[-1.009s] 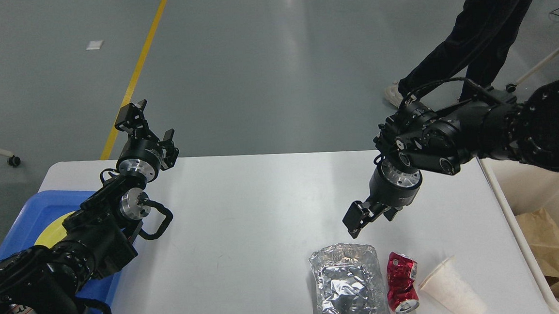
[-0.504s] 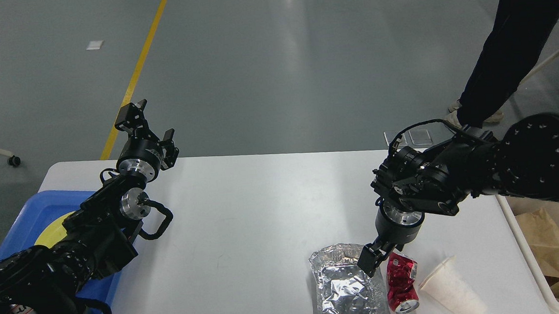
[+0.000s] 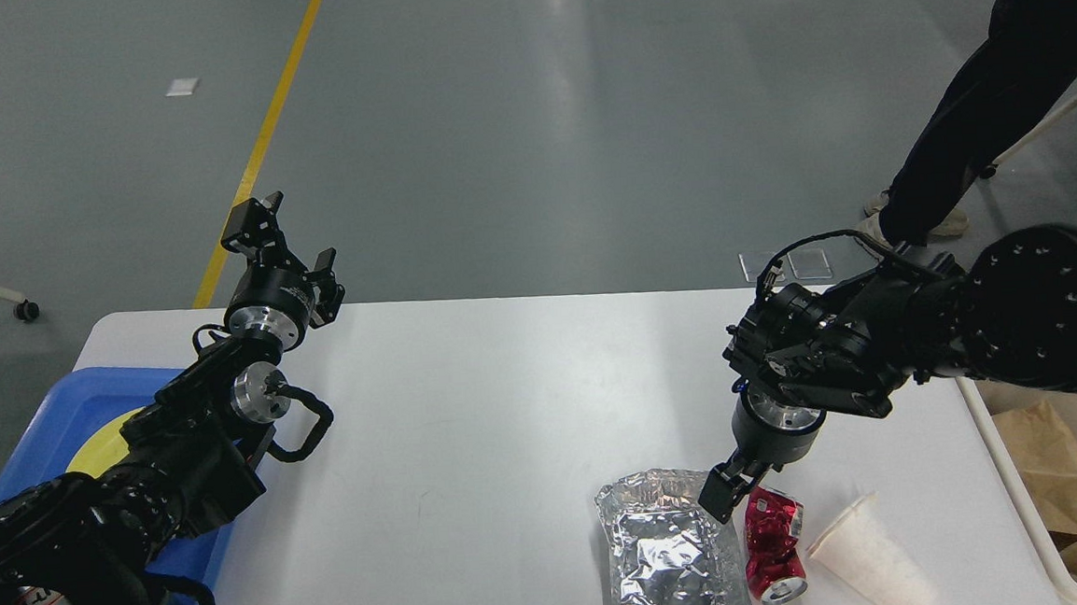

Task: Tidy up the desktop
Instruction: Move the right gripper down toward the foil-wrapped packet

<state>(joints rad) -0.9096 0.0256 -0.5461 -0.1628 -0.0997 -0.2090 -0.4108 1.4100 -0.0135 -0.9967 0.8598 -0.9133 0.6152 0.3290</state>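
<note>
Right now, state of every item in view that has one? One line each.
Foil tray: crumpled, lying flat on the desktop.
Red can: crushed, on its side.
Paper cup: tipped over, on its side.
Left gripper: open, raised, empty.
Right gripper: low at the can's top end; open or shut unclear.
Cream bin: holds brown paper.
Blue tray: holds something yellow.
</note>
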